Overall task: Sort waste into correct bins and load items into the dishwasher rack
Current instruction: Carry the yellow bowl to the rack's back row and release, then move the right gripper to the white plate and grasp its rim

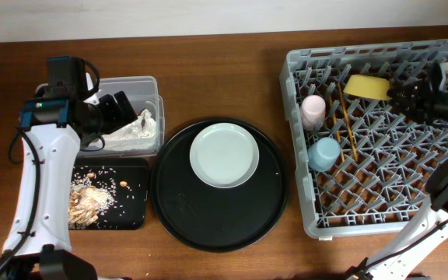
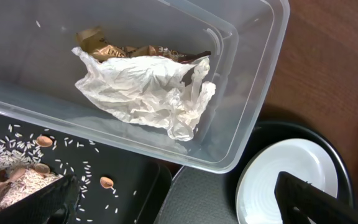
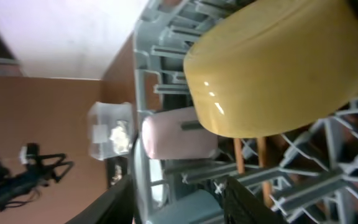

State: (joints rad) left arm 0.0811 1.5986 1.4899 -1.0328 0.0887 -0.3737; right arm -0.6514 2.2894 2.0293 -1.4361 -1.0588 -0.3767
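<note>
My left gripper (image 1: 125, 109) hangs open over the clear tub (image 1: 148, 84). In the left wrist view its fingers (image 2: 50, 200) stand wide apart with nothing between them. The tub holds a crumpled white napkin (image 2: 143, 92) and a gold-brown wrapper (image 2: 112, 48). Food scraps (image 1: 90, 198) lie in the shallow black tray (image 1: 134, 204). The white plate (image 1: 224, 154) rests on the round tray. The grey rack (image 1: 294, 124) holds the pink cup (image 1: 313, 111), blue cup (image 1: 324, 153), chopsticks (image 1: 346, 120) and yellow bowl (image 1: 366, 85). My right gripper (image 1: 402, 95) is open just right of the bowl (image 3: 278, 62), holding nothing.
The large round black tray (image 1: 179, 214) sits between the bins and the rack. Bare brown table runs along the front edge and behind the tub. The right arm's base reaches up past the rack's front right corner (image 1: 442, 210).
</note>
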